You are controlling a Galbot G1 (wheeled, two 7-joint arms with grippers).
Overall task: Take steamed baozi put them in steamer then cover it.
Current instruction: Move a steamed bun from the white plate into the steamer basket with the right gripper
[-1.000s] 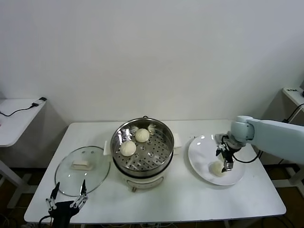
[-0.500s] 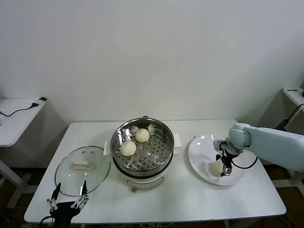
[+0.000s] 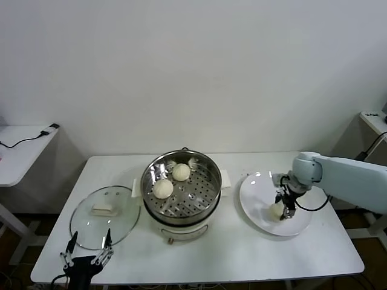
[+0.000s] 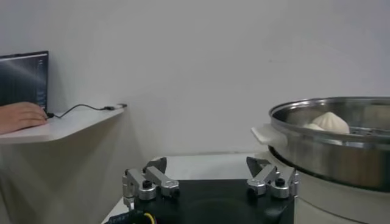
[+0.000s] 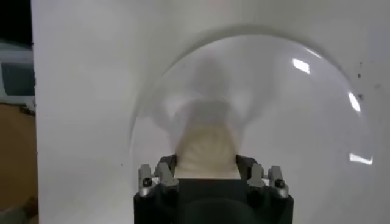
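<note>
The steamer (image 3: 181,192) sits in the middle of the white table (image 3: 230,254), and it is the thing to find everything else by. Two steamed baozi (image 3: 162,188) already lie inside it on the tray with holes, close together on the side away from the plate. To the robot's right of the steamer is a flat white plate (image 3: 257,205), and one more bun (image 3: 276,209) is there. The right gripper (image 3: 284,209) is down on that plate, with its two fingers (image 5: 167,176) hugging the bun from both sides, so it looks like it is grasping the bun. I cannot tell if the bun has left the plate. To the robot's left of the steamer lies the cover (image 3: 105,216), flat on the table with its pale handle up. The left gripper (image 3: 84,261) waits near the front edge of the table, just in front of the cover, with its fingers spread wide and nothing in them. A bun like this is probably light and soft, so it will squash if pinched hard. Its skin looks smooth and maybe a bit sticky. The best place to hold it seems to be around its round middle, with a gentle squeeze. It may dent or slip out if held only by the top. The cover is glass, so it can break, and its handle in the middle looks like the safe place to grab.
</note>
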